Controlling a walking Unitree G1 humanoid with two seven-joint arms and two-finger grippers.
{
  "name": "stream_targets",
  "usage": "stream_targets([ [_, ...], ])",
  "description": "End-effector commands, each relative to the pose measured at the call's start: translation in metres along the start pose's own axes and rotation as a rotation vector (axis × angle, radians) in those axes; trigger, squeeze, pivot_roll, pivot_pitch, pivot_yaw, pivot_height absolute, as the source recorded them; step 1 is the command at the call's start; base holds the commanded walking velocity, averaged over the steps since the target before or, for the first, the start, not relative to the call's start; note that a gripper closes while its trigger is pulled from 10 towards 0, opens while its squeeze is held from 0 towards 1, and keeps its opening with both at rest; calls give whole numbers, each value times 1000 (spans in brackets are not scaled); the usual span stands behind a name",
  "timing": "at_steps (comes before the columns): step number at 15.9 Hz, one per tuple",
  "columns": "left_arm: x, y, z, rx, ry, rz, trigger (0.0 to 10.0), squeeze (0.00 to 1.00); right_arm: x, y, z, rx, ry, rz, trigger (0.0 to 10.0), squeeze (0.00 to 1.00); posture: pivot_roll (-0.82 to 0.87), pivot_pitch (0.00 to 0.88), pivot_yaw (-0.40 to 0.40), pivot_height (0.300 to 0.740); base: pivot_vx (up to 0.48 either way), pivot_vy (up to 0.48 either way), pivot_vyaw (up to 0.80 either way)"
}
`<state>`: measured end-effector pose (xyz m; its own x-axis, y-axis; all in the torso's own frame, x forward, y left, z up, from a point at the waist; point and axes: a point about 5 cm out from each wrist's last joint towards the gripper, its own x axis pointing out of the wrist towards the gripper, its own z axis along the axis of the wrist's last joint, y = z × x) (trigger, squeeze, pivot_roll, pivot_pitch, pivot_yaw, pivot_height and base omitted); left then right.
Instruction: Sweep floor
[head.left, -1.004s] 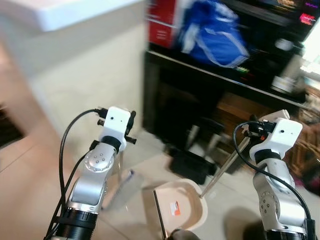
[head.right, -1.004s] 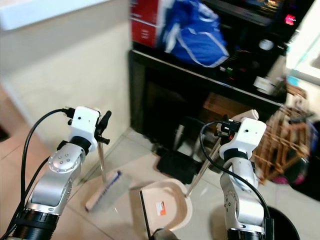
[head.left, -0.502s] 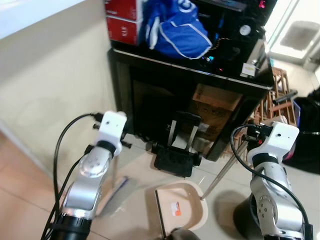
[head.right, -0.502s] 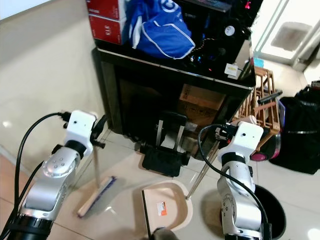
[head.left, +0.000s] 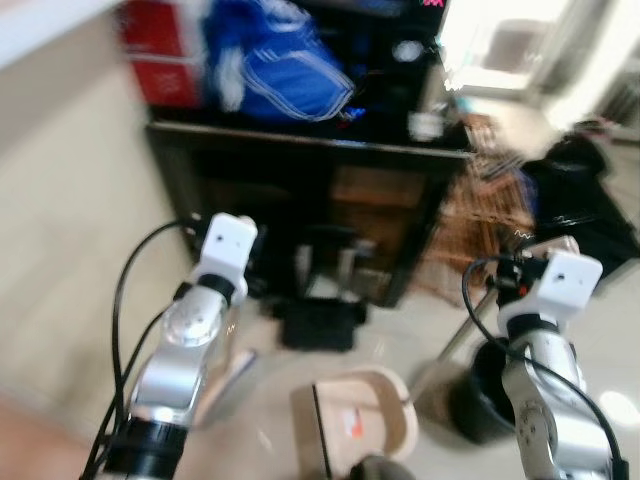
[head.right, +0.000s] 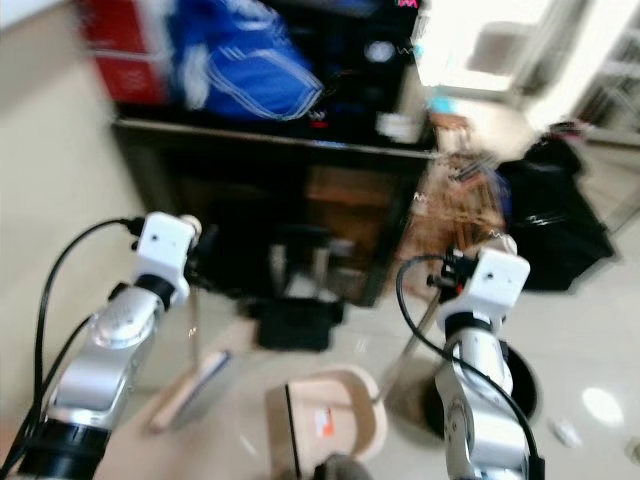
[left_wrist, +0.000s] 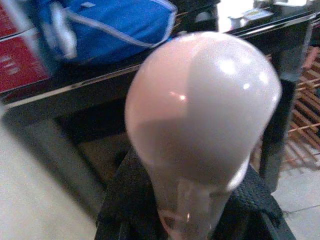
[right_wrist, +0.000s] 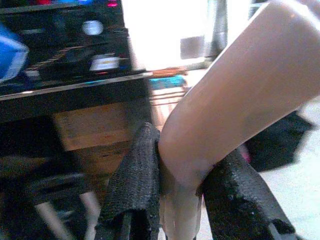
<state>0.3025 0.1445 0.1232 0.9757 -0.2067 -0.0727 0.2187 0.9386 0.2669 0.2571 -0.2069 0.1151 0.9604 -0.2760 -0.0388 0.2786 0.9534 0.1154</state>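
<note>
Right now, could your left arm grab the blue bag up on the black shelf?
Probably not. The left gripper is shut on the broom handle, so it isn't free, and the blue bag sits well above and beyond it on the black shelf.

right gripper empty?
No. The right gripper has its black fingers clamped on the pinkish dustpan handle.

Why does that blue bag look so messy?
The crumpled blue fabric bag slumps on the black cabinet, one edge hanging over its top. Below, the beige plastic dustpan and the broom's brush head rest normally on the floor.
</note>
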Motion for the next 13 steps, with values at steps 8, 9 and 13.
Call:
stream_targets([
  [8,-4,1,2,2,-34,19,10000,0,-3,3,4,-30,2,21,10000,0,-15,13,-23,740,0,0,-800],
  [9,-4,0,1,7,-36,18,10000,0,-3,3,4,-35,8,22,10000,0,-16,14,-24,740,0,0,-800],
  [13,-5,0,-1,16,-37,29,10000,0,-2,3,4,-40,14,29,10000,0,-12,26,-30,740,0,0,-800],
])
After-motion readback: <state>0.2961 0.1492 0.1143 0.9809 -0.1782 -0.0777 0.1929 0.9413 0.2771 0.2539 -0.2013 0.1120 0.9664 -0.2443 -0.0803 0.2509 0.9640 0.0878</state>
